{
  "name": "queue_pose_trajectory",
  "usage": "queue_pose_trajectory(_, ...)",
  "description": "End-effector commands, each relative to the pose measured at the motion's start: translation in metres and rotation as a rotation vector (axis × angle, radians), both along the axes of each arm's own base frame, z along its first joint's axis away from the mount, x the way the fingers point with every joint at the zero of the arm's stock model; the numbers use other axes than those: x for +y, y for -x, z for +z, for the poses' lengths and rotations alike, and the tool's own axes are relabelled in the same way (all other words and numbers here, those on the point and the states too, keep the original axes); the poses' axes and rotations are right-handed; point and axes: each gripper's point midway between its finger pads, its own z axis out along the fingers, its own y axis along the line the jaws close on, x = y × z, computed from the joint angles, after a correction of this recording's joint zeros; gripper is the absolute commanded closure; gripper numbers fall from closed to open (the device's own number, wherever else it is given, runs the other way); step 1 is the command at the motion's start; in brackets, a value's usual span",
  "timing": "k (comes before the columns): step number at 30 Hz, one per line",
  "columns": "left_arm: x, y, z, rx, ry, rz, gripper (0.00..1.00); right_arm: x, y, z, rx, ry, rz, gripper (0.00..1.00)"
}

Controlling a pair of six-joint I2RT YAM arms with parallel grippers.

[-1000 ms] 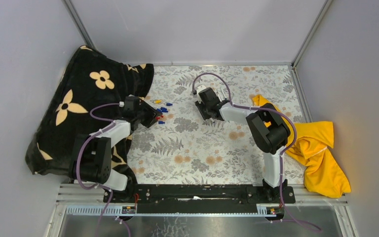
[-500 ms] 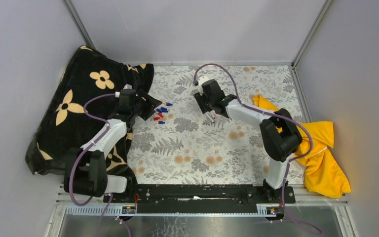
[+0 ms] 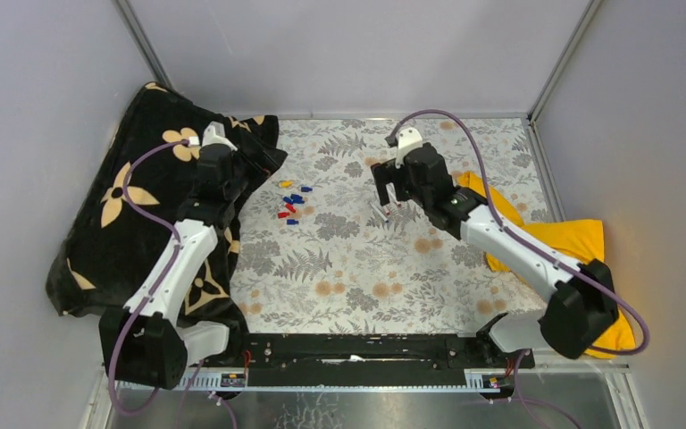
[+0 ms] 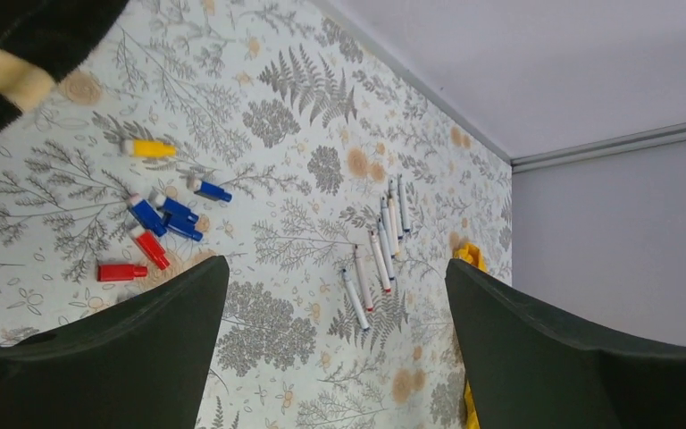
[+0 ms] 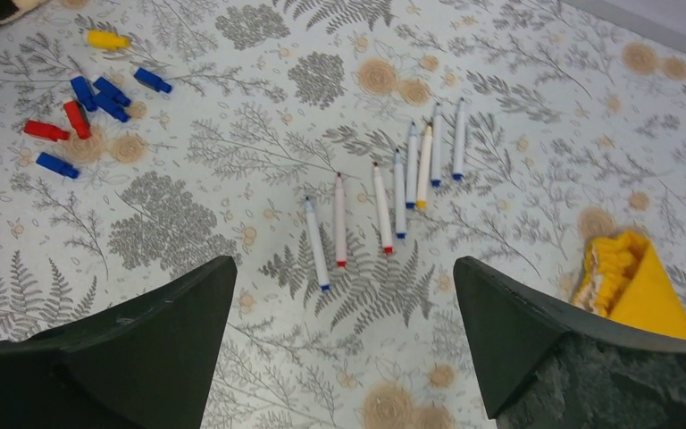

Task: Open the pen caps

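While the desk [image 3: 366, 268] lies between a black cloth [image 3: 98, 241] and a yellow cloth [image 3: 582, 237], the left tool [image 4: 335, 264] and the right tool [image 5: 344, 261] hang wide open, holding nothing. White pens [image 5: 384, 192] lie in a row mid-desk, and only the wrist views show their bare coloured tips. Blue, red and yellow caps [image 5: 80, 98] lie scattered well to their left.

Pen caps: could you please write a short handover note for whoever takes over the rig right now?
Left gripper: open, empty.
Right gripper: open, empty, above the pens.
Pens: in a row, tips bare.
Pen caps: loose cluster beside the black cloth, apart from the pens.
Done: every pen in view looks uncapped.
Remaining: apparently nothing but a check.
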Motion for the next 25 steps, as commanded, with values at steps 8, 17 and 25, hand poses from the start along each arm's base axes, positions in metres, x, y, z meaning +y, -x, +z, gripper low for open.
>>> queue_pose_trajectory(8, 0.046, 0.024, 0.035, -0.239, -0.122, 0.237, 0.01, -0.075, 0.036, 0.023, -0.120, -0.135, -0.317, 0.00)
queue_pose_trajectory(17, 0.063, 0.038, 0.013, -0.303, -0.195, 0.379, 0.01, -0.114, 0.049, 0.001, -0.140, -0.197, -0.547, 0.00)
queue_pose_trajectory(25, 0.068, 0.037, -0.001, -0.273, -0.302, 0.381, 0.01, -0.131, 0.046, -0.015, -0.146, -0.139, -0.657, 0.00)
